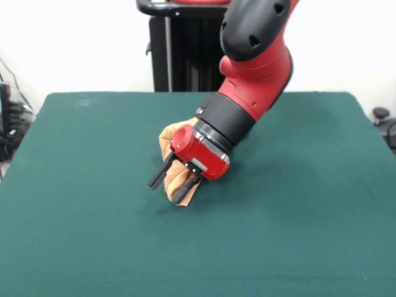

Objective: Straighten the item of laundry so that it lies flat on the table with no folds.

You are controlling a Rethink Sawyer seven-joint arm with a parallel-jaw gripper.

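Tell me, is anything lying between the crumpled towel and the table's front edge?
No. In the front view, only bare green table stretches from the towel to the near edge.

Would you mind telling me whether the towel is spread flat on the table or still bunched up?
Bunched up. The towel forms a small crumpled, folded heap beneath the gripper, partly hidden by it, not spread on the green table.

I can read no text, label, brand or number anywhere from here, not on the arm (257,68) nor on the surface (80,185).
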